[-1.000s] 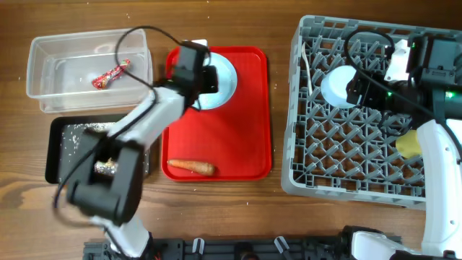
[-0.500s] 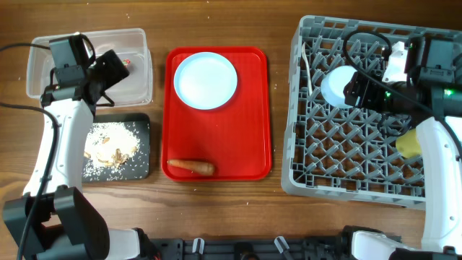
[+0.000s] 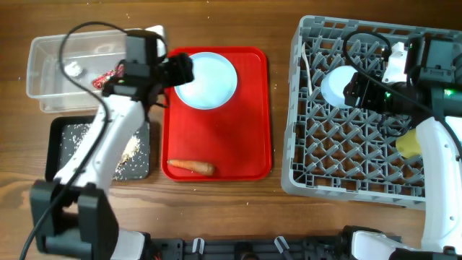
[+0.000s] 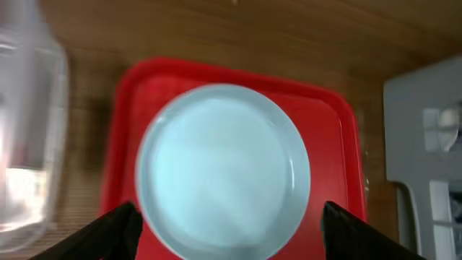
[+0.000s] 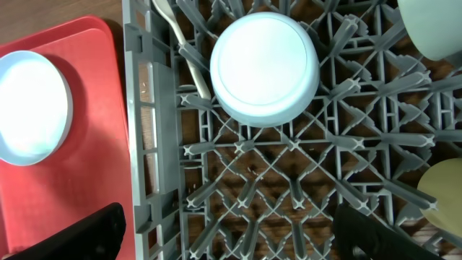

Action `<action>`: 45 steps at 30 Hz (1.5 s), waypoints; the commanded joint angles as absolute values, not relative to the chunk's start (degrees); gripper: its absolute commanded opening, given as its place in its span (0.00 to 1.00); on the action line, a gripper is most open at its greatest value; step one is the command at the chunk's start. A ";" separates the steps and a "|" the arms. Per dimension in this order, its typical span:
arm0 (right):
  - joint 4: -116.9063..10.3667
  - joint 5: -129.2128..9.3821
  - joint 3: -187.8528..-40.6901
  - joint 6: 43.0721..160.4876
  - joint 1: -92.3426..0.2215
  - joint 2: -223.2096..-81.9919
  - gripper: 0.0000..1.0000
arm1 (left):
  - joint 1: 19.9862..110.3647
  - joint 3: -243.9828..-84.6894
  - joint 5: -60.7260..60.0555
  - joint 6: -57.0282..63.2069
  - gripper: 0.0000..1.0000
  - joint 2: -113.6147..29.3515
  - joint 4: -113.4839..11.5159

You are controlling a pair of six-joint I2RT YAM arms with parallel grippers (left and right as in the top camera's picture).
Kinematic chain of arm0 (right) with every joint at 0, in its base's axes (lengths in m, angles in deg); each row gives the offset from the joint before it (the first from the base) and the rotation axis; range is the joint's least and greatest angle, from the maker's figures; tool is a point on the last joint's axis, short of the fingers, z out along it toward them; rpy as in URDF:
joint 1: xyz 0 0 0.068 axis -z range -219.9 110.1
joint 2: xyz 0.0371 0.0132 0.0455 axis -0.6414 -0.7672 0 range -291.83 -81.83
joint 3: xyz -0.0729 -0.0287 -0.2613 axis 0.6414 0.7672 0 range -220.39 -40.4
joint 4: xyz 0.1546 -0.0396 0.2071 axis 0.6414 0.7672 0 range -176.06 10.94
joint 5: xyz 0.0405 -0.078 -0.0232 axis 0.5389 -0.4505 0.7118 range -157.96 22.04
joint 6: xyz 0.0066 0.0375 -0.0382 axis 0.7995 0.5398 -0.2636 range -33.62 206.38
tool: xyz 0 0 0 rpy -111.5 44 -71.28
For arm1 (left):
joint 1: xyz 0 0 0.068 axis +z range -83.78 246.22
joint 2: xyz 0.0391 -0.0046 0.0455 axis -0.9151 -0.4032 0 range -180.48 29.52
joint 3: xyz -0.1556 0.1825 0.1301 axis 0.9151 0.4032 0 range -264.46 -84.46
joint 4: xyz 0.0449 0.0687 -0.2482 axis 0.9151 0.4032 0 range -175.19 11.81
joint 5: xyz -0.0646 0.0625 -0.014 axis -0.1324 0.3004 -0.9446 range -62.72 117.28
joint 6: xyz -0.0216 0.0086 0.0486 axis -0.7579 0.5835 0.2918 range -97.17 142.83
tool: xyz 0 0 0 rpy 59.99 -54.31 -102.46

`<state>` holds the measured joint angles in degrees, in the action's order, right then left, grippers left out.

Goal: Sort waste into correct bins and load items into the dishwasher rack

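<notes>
My left gripper [image 3: 180, 71] hovers open and empty over the round pale-blue plate [image 3: 209, 79] [image 4: 224, 170] at the far end of the flat red tray [image 3: 253, 137]. An orange carrot [image 3: 191, 167] lies at that tray's near end. The clear tub [image 3: 50, 90] holds a red-and-silver wrapper [image 3: 108, 74] and a white scrap [image 3: 72, 68]. Beige food scraps [image 3: 126, 152] lie in the black tray [image 3: 58, 155]. My right gripper [image 3: 355, 92] [image 5: 238, 235] is open above the grey rack [image 3: 303, 144], beside an upturned white bowl [image 5: 266, 68]. The rack also holds a yellow cup [image 5: 444, 195] and a mint-green bowl [image 5: 433, 29].
A white utensil handle [image 5: 180, 43] lies in the rack near its left wall. Bare wooden table [image 3: 216, 209] runs along the front edge. The clear tub and black tray stand left of the red tray, with the rack on the right.
My left arm swung to the clear tub, opened there, and came back over the plate. The white scrap now lies in the tub. The right arm has not moved.
</notes>
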<state>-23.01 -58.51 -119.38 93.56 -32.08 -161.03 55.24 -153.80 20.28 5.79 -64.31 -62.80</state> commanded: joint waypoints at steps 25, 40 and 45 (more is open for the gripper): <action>-26.99 -49.94 -119.44 90.52 -34.09 -161.68 0.94 | 40.03 -153.80 17.30 5.88 0.70 -65.55 -43.50; -46.66 -55.80 -119.44 97.50 -65.66 -184.57 0.89 | 71.59 -153.80 18.33 3.01 0.89 -53.42 -10.43; -52.76 -60.28 -119.44 103.31 -70.75 -194.69 0.79 | 71.59 -153.80 18.33 3.03 0.96 -53.42 -10.84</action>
